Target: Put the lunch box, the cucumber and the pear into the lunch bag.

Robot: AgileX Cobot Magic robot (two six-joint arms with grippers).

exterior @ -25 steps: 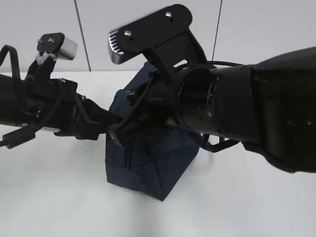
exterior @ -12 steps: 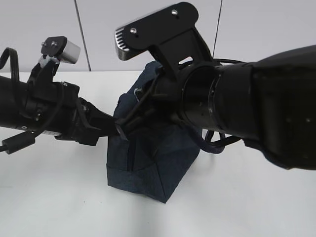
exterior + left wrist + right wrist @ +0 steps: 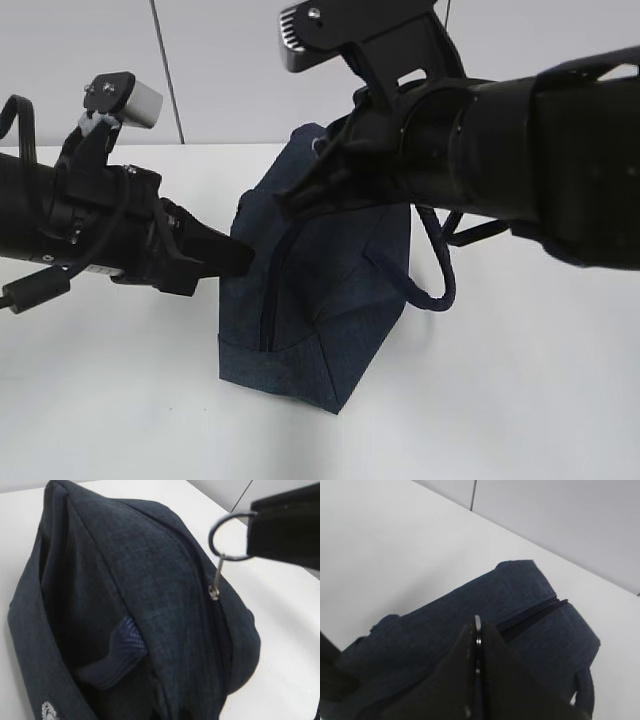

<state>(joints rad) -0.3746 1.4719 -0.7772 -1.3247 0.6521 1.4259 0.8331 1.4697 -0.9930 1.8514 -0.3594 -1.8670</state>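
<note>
The navy lunch bag [image 3: 330, 300] stands on the white table. My right gripper [image 3: 297, 203] is shut on the metal ring pull [image 3: 226, 536] of its zipper, above the bag's top. The ring shows edge-on between the closed jaws in the right wrist view [image 3: 477, 630]. My left gripper [image 3: 238, 258] comes to a point at the bag's upper left end and seems pinched on the fabric. In the left wrist view the bag [image 3: 125, 605] hides its jaws. The lunch box, the cucumber and the pear are out of view.
The bag's padded loop handle [image 3: 440, 285] hangs off its right side. The white table [image 3: 120, 400] runs back to a pale panelled wall [image 3: 220, 60]. The right arm's bulk covers the upper right of the exterior view.
My right gripper has moved up and to the right with the ring pull, away from the left gripper, along the zipper line. The left gripper has barely moved.
</note>
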